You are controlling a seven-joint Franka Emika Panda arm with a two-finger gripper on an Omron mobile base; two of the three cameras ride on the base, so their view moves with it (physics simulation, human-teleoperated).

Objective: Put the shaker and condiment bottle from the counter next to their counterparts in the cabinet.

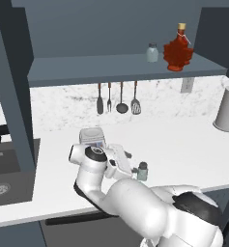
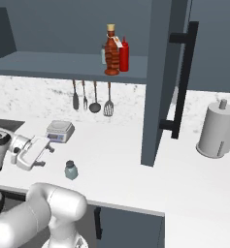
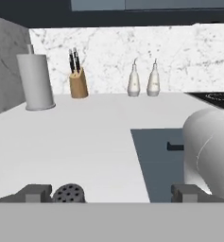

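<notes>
On the white counter [image 1: 183, 149] stands the small bluish-grey shaker [image 1: 142, 171] [image 2: 71, 169]. My gripper [image 1: 132, 164] [image 2: 49, 156] [image 3: 111, 194] is open and level just beside it. In the hand view the shaker's perforated grey cap [image 3: 69, 193] shows low between the fingertips, close to the left one [image 3: 35, 193]. On the shelf of the slate-blue cabinet [image 1: 111, 67] the maple-leaf condiment bottle [image 1: 178, 50] [image 2: 112, 53] stands upright. Next to it are the second shaker [image 1: 152, 52] and the slim red squeeze bottle [image 2: 124, 55].
A kitchen scale [image 1: 93, 137] [image 2: 59, 131] sits behind the hand, under hanging utensils [image 1: 118, 99]. A paper towel holder [image 1: 228, 110] [image 2: 216, 131] stands far right. The open cabinet door [image 2: 167, 82] juts over the counter. A sink [image 1: 5, 178] lies left.
</notes>
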